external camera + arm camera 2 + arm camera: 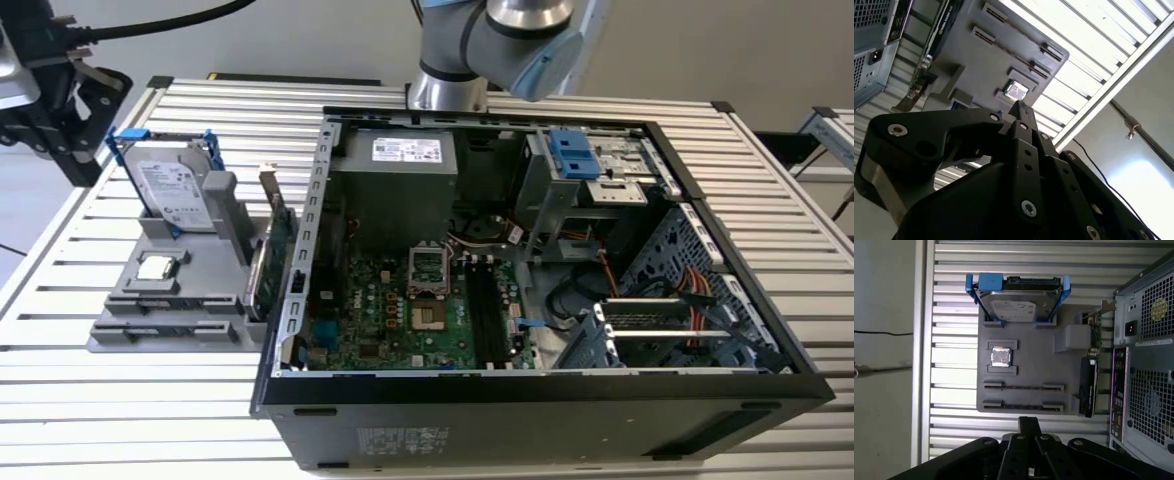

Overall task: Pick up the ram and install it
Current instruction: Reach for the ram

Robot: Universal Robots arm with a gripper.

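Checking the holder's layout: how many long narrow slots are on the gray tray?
2. One slot lies beside the square chip; the second slot runs parallel, farther from the hard drive. Their contents are unclear.

Slatted metal counter (240, 100), open black computer case (534, 420) lying across its middle, grey parts holder (160, 335) just beside it, toward the counter's edge at the exterior view's left

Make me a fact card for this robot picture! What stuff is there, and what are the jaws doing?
Table: slatted metal table
Computer case: open, on the table
Gray holder: at the exterior view's left of the case
On holder: hard drive, processor chip, expansion card
Gripper: at the exterior view's left of the holder, jaws shut, nothing seen in them
Work so far: nothing picked up yet
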